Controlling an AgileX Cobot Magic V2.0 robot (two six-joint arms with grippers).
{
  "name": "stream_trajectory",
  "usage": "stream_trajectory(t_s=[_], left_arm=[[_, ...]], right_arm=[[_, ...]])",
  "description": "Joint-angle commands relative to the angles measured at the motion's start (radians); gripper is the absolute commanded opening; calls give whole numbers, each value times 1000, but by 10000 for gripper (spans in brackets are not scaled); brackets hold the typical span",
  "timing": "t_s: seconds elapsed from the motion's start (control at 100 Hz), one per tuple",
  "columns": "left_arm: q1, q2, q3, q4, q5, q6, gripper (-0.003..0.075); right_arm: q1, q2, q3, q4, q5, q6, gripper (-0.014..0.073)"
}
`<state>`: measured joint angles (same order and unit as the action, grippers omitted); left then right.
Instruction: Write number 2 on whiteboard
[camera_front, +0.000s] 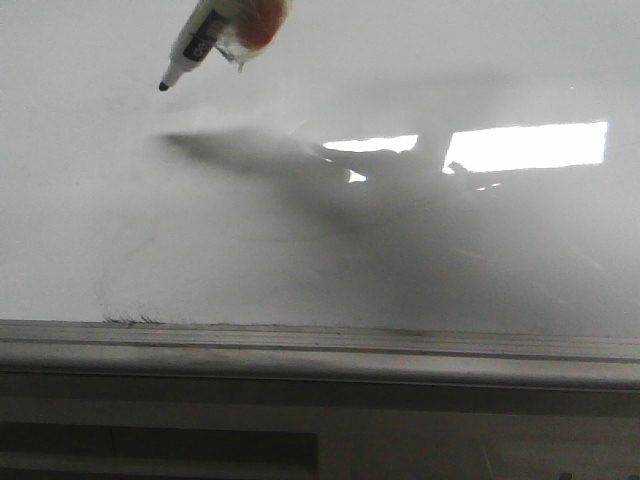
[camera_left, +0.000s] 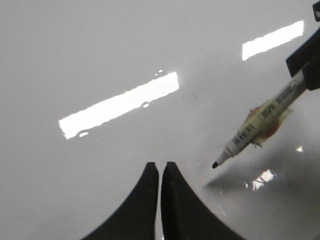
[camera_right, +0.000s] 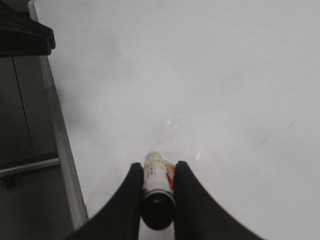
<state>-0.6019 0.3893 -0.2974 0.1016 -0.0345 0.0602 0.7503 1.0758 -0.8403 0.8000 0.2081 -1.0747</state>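
Two claws here: right gripper (camera_right: 157, 187) is clamped on the marker (camera_right: 156, 175) near its back end, so the tip has reach and angle for writing; left gripper (camera_left: 160, 172) is closed w/ nothing in it, parked off the work. In front view the marker (camera_front: 205, 40) enters upper left, slanted down-left, tip just clear of the whiteboard (camera_front: 300, 230), shadow beneath. No number 2 visible yet, only faint grey smudges; grey frame (camera_front: 320, 350) runs along lower frame.
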Motion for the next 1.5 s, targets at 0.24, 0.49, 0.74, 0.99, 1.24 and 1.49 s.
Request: stream_trajectory(t_s=[0.24,0.49,0.74,0.99,1.24,1.49], left_arm=[[24,14,-34,-40,-111,-13,-19],[24,14,-34,-40,-115,-13,-19],[24,14,-34,-40,-113,-13,-19],[24,14,-34,-40,-111,-13,-19],[24,14,-34,-38,-111,-13,-19],[24,14,-34,-31,-111,-11,-19]], right_arm=[[-8,44,-39,-36,-137,-9,-70],[-105,-10,-37,-38,-7,-7,-48],[-130,-2,12,-77,149,71,-48],[8,133,7,-76,16,82,-48],[-81,25,38,-170,139,190,-48],[-160,-142,138,-305,231,346,-48]])
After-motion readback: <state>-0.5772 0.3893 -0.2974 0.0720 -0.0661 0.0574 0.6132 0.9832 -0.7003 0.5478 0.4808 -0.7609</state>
